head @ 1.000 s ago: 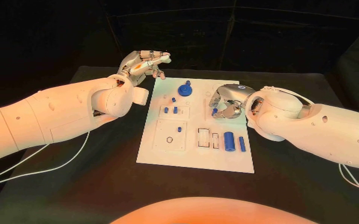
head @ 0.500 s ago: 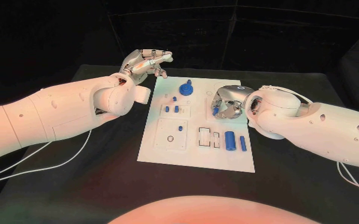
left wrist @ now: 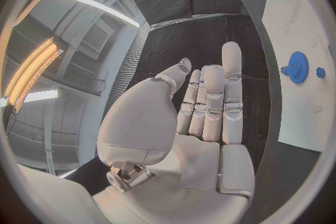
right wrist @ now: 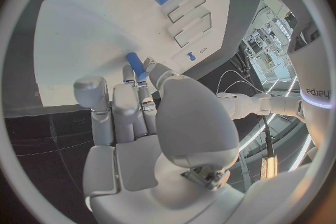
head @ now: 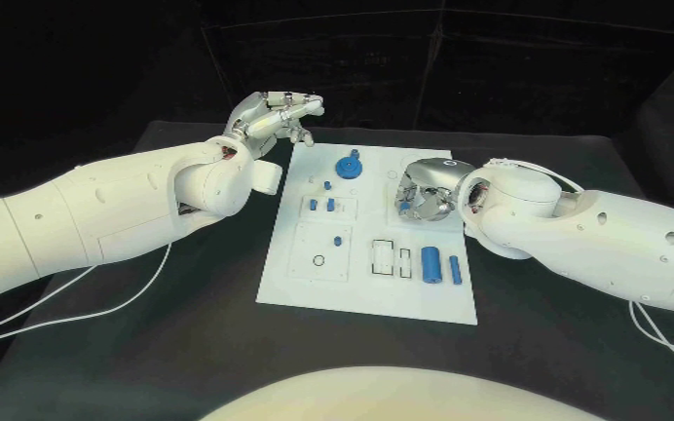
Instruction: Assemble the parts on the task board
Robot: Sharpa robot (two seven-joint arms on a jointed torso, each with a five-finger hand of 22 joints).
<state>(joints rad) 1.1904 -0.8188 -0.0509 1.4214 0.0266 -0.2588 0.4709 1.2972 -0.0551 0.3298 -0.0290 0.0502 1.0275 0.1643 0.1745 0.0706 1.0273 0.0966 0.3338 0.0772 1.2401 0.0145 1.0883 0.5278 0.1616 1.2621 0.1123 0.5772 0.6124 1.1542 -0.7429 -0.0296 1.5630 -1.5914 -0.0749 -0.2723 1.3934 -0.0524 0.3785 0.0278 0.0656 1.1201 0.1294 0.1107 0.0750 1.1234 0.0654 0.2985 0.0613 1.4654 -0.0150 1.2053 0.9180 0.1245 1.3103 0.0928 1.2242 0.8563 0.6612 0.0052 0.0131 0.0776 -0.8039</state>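
The white task board (head: 368, 280) lies in the middle of the black table. My right hand (head: 426, 190) hovers over the board's right side and pinches a small blue peg (head: 404, 206) between thumb and fingers; the right wrist view shows that peg (right wrist: 136, 66) tip-down close over the board (right wrist: 84, 33). My left hand (head: 276, 115) is raised beyond the board's far left corner, fingers (left wrist: 209, 102) extended and holding nothing. A blue gear (head: 349, 166) stands at the board's far end, also seen as the gear (left wrist: 298, 67) in the left wrist view.
Two short blue pegs (head: 320, 205) stand left of centre and another peg (head: 339, 241) in the square plate. A thick blue cylinder (head: 431, 265) and a thin one (head: 455, 270) lie at the near right, beside rectangular slots (head: 382, 257). A white cable (head: 98, 309) trails at the left.
My right hand has edged slightly left with the blue peg still pinched. The left hand has hardly moved.
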